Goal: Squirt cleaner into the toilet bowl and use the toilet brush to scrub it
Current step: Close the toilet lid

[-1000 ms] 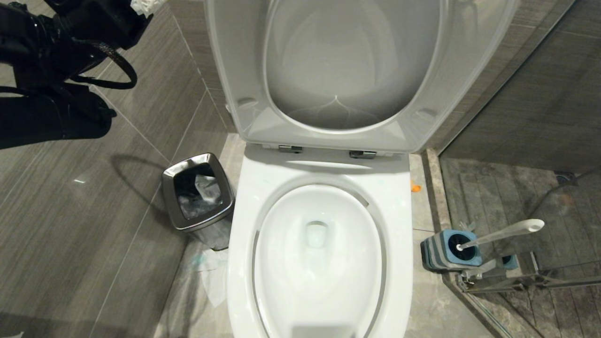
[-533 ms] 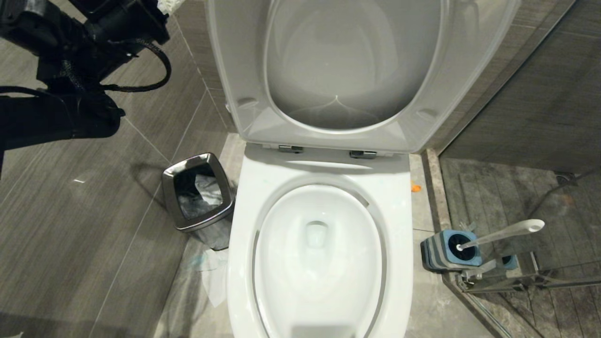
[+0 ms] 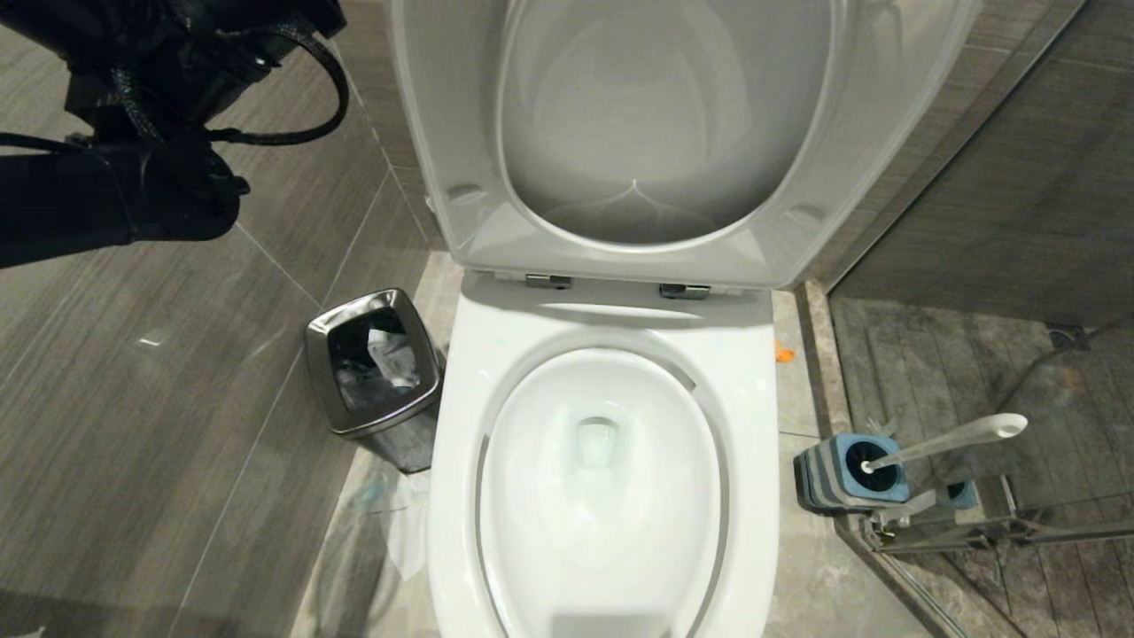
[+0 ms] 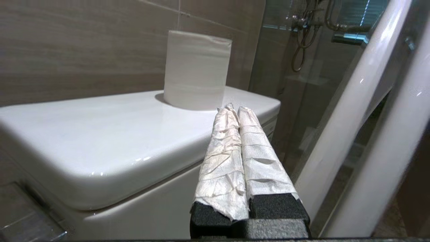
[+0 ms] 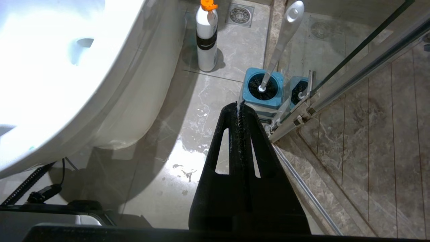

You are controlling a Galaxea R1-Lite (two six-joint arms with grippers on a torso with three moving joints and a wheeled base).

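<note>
The toilet bowl [image 3: 532, 505] stands open below me, its seat and lid [image 3: 443, 133] raised. On the floor to its right, the toilet brush [image 3: 948, 440] leans in its grey-and-blue holder [image 3: 837, 478]. In the right wrist view the brush [image 5: 282, 40] and holder [image 5: 263, 101] stand next to a white cleaner bottle [image 5: 206, 40] with an orange cap. My right gripper [image 5: 238, 106] is shut and empty, above the floor by the front of the bowl, well short of the holder. My left gripper [image 4: 234, 109], its fingers wrapped in white cloth, is shut and empty beside the cistern lid [image 4: 117, 134].
A toilet paper roll [image 4: 196, 69] stands on the cistern. A steel waste bin [image 3: 374, 368] sits left of the toilet, with paper on the floor by it. The glass shower door and its rail [image 3: 974, 532] close off the right. My left arm [image 3: 133, 177] fills the upper left.
My left arm has swung up and to the right toward the raised lid, and its white-wrapped fingertips have left the top of the head view. Nothing else has moved.
</note>
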